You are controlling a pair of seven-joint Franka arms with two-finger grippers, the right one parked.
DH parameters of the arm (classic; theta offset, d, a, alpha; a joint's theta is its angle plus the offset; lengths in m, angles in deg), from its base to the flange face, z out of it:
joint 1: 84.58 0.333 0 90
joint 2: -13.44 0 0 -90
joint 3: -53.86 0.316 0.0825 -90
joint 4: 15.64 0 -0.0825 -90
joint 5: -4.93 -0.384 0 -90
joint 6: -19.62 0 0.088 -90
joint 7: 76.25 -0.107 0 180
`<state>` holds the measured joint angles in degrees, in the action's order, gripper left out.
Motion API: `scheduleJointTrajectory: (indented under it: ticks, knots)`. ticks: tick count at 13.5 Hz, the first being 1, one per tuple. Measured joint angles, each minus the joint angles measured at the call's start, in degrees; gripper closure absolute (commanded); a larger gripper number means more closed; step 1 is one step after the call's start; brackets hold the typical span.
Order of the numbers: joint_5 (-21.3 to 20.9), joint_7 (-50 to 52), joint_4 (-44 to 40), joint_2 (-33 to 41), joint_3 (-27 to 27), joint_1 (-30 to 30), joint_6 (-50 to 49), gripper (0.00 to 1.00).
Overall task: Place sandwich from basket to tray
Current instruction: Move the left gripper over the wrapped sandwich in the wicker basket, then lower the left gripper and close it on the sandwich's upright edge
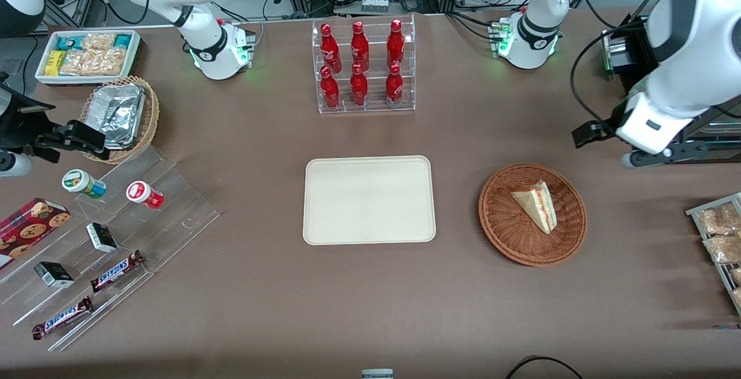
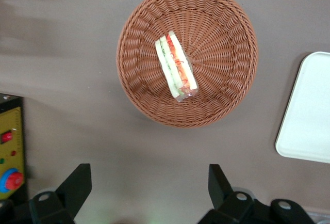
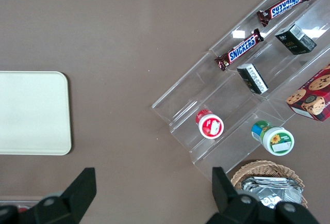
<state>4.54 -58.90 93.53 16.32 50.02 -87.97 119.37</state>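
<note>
The sandwich [image 1: 538,205], a pale bread wedge with red and green filling, lies in the round reddish-brown wicker basket [image 1: 498,228]. The cream-white tray [image 1: 369,199] lies flat beside the basket, toward the parked arm's end, with nothing on it. My left gripper [image 1: 590,131] hangs high above the table, farther from the front camera than the basket and apart from it. In the left wrist view the gripper [image 2: 148,175] is open and empty, with the sandwich [image 2: 176,66], the basket [image 2: 139,33] and a corner of the tray [image 2: 309,110] below it.
A clear rack of red bottles [image 1: 363,66] stands farther back than the tray. A stepped acrylic display of snacks [image 1: 104,240], a tan basket of foil containers [image 1: 121,116] and a white snack bin [image 1: 87,55] lie toward the parked arm's end. A rack of packets [image 1: 721,240] lies toward the working arm's end.
</note>
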Motion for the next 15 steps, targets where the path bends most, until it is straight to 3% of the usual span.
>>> scheduleJointTrajectory:
  ticks: [8,15]
  knots:
    - [-0.03,6.54,13.01,0.34,-0.30,-0.04,16.95,0.00]
    - [-0.03,10.54,15.07,-4.59,-0.37,-0.32,24.66,0.00]
